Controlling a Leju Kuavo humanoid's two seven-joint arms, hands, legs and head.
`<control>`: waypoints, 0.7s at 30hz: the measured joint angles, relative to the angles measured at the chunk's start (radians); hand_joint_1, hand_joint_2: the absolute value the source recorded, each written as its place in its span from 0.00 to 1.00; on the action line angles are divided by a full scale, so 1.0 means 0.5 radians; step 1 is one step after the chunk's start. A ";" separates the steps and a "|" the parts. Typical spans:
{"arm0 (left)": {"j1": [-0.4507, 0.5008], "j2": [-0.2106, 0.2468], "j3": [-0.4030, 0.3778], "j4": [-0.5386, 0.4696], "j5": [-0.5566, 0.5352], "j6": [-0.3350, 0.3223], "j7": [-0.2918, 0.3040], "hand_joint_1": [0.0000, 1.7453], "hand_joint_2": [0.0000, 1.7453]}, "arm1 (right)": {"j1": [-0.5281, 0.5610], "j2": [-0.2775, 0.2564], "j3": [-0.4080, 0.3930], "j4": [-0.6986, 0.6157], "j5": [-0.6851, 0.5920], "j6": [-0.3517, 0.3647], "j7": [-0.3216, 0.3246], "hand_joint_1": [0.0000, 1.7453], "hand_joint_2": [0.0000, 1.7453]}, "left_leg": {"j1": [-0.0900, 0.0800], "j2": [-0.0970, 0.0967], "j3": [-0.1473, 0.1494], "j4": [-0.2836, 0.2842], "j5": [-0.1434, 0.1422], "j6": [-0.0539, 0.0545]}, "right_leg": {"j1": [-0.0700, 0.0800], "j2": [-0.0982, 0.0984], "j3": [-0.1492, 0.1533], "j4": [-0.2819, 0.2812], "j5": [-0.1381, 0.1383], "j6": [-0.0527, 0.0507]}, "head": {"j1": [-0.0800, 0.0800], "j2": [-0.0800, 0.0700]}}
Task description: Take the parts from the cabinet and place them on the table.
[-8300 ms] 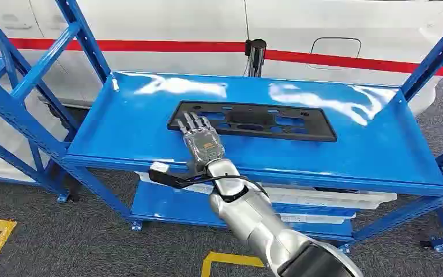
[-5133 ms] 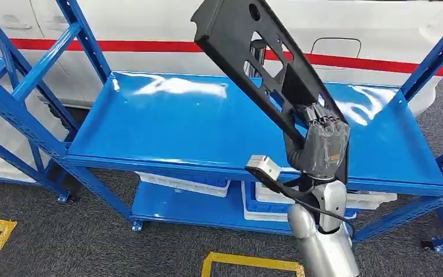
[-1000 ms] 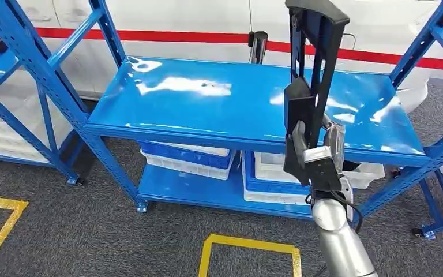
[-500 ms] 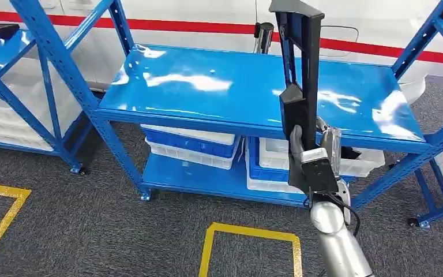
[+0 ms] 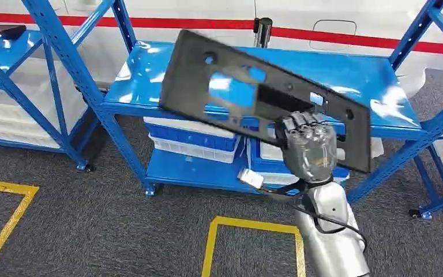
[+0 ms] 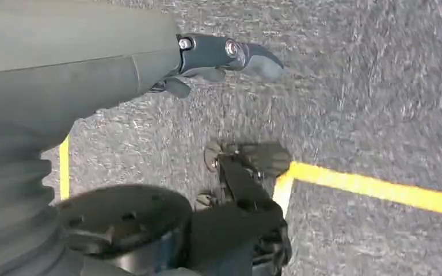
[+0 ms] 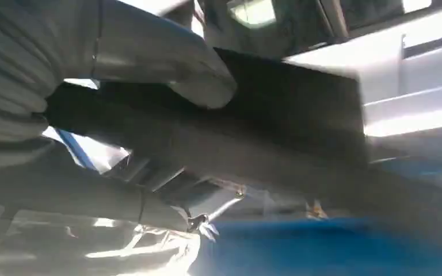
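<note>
My right hand (image 5: 307, 145) grips a long flat black plastic part (image 5: 207, 86) with several cut-outs, near its right end. The part is lifted in front of the blue shelf rack (image 5: 346, 69), tilted, its left end higher. In the right wrist view the thumb (image 7: 172, 57) presses on the black part (image 7: 299, 103). My left hand (image 6: 218, 54) hangs over the grey carpet with nothing in it, fingers apart.
The blue rack's top shelf is bare; white and blue bins (image 5: 187, 138) sit on its lower shelf. Another blue rack (image 5: 11, 63) stands to the left. Yellow floor lines (image 5: 254, 228) mark the grey carpet. The side of a white car with a red stripe (image 5: 323, 34) is behind.
The black part has swung from standing upright on edge to lying broadside and tilted in my right hand. The whole view has shifted, so the camera moved.
</note>
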 joint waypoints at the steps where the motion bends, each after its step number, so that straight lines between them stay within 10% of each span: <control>1: -0.001 0.001 -0.001 0.000 0.000 0.000 0.000 0.00 1.00 | -0.008 0.008 0.000 -0.005 -0.060 -0.011 0.024 1.00 1.00 | 0.009 -0.004 -0.027 0.048 -0.072 -0.015 | 0.005 -0.006 0.005 0.001 0.014 -0.021 | 0.002 0.000; 5: 0.000 0.001 -0.002 0.000 0.010 0.002 -0.002 0.00 1.00 | -0.029 0.015 0.011 -0.008 -0.090 -0.042 0.117 1.00 1.00 | 0.038 0.000 -0.196 0.587 -0.433 -0.061 | 0.013 -0.015 -0.081 0.007 0.078 -0.054 | -0.016 0.000; 8: -0.002 0.001 -0.002 0.000 0.013 0.002 -0.005 0.00 1.00 | -0.032 0.014 0.030 -0.008 -0.074 -0.043 0.122 1.00 1.00 | 0.055 0.001 -0.082 0.519 -0.276 -0.068 | 0.011 -0.013 -0.146 0.024 0.121 -0.039 | -0.017 0.000; 10: -0.007 0.007 -0.002 -0.001 0.014 0.003 -0.008 0.00 1.00 | -0.042 0.013 0.040 -0.008 -0.072 -0.044 0.124 1.00 1.00 | 0.060 0.001 0.155 0.167 -0.169 -0.059 | 0.009 -0.010 -0.176 0.042 0.138 -0.014 | -0.018 0.000; 11: -0.010 0.008 -0.001 -0.001 0.017 0.005 -0.010 0.00 1.00 | -0.053 0.013 0.047 -0.008 -0.073 -0.044 0.130 1.00 1.00 | 0.048 -0.002 0.251 0.011 -0.221 -0.053 | 0.023 -0.010 -0.187 0.050 0.149 0.002 | -0.018 0.000; 15: 0.001 0.010 0.009 0.000 0.058 0.015 -0.028 0.00 1.00 | -0.128 0.019 0.095 0.024 -0.140 -0.044 0.128 1.00 1.00 | 0.019 0.000 0.193 -0.022 -0.180 0.005 | 0.025 -0.017 -0.207 0.034 0.224 0.074 | -0.015 0.000; 19: 0.004 0.012 0.027 0.001 0.084 0.025 -0.052 0.00 1.00 | -0.194 0.023 0.130 0.102 -0.252 -0.046 0.085 1.00 1.00 | 0.024 0.018 0.087 -0.031 -0.082 0.072 | 0.021 -0.011 -0.366 0.428 -0.128 0.008 | -0.003 0.000; 21: 0.013 0.012 0.040 0.001 0.091 0.027 -0.064 0.00 1.00 | -0.221 0.029 0.143 0.136 -0.268 -0.046 0.073 1.00 1.00 | 0.017 0.020 0.039 -0.027 -0.035 0.072 | 0.020 -0.011 -0.399 0.676 -0.188 0.032 | -0.002 0.000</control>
